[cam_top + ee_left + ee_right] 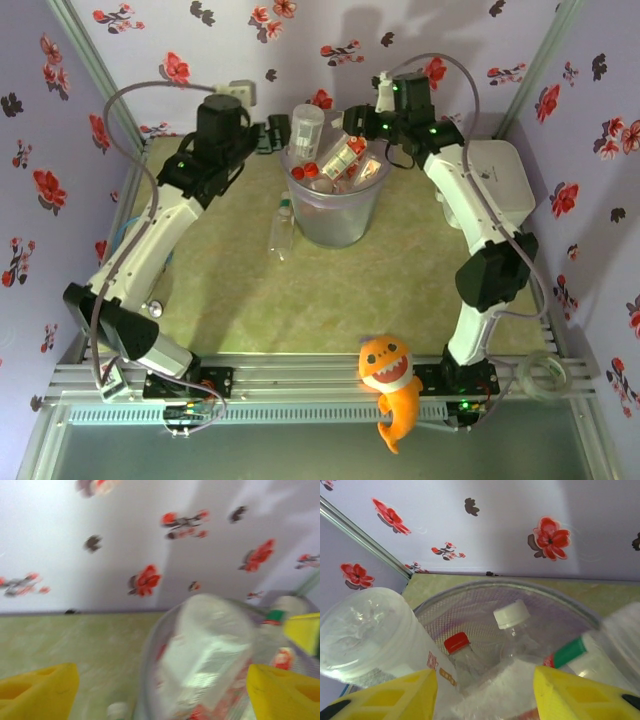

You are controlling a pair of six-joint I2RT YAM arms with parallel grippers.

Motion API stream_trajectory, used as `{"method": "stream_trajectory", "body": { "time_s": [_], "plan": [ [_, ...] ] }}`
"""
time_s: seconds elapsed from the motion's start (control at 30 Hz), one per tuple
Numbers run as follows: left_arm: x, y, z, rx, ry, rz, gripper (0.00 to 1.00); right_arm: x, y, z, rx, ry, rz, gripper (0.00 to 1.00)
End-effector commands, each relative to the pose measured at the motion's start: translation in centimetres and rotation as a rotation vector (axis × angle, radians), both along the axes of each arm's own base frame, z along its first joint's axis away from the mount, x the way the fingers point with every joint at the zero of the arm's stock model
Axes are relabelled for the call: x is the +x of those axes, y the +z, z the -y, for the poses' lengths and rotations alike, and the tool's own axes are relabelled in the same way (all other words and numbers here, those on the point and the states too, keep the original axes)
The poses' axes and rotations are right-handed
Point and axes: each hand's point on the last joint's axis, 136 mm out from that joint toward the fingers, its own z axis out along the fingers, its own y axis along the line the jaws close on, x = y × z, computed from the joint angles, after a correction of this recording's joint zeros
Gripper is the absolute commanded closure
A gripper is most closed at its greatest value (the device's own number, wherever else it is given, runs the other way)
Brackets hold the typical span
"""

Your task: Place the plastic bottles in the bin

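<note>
The bin (335, 228) stands mid-table, piled with several plastic bottles. One bottle (306, 128) stands base-up out of its left side. It appears as a blurred clear bottle (210, 650) in front of my left gripper (162, 680), whose yellow fingers are wide apart and off it. Another red-labelled bottle (345, 155) leans on the pile toward my right gripper (375, 125). In the right wrist view a bottle (505, 692) fills the gap of the right gripper (485, 677); contact is unclear. One bottle (283, 222) lies on the table left of the bin.
Red-capped (456, 642), white-capped (511, 613) and green-capped (570, 651) bottles lie inside the bin's mesh wall (485, 605). A white lidded box (505, 185) sits at the right. An orange toy shark (392, 385) hangs at the near rail. Flowered walls close in the table.
</note>
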Motion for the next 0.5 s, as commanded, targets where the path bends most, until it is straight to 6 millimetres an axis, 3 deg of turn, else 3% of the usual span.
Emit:
{"method": "stream_trajectory", "body": {
  "time_s": [0.0, 0.17, 0.3, 0.37, 0.47],
  "plan": [
    [0.2, -3.4, -2.8, -0.066, 0.105, -0.081, 0.14, 0.1, -1.8, 0.1, -0.102, -0.015, -0.035, 0.47],
    [-0.1, -9.8, -4.5, -0.018, 0.160, -0.214, 0.14, -0.1, -4.5, -0.4, -0.134, -0.001, -0.097, 0.47],
    [-0.1, -12.7, -4.6, -0.022, 0.182, -0.268, 0.15, -0.5, -6.2, -0.8, -0.143, 0.015, -0.140, 0.47],
    [-0.1, -14.2, -4.8, -0.025, 0.207, -0.296, 0.15, -0.8, -6.4, -0.7, -0.143, 0.017, -0.145, 0.47],
    [0.0, -17.5, -5.0, -0.029, 0.245, -0.361, 0.15, -1.1, -4.9, -0.5, -0.126, 0.015, -0.111, 0.46]
  ]
}}
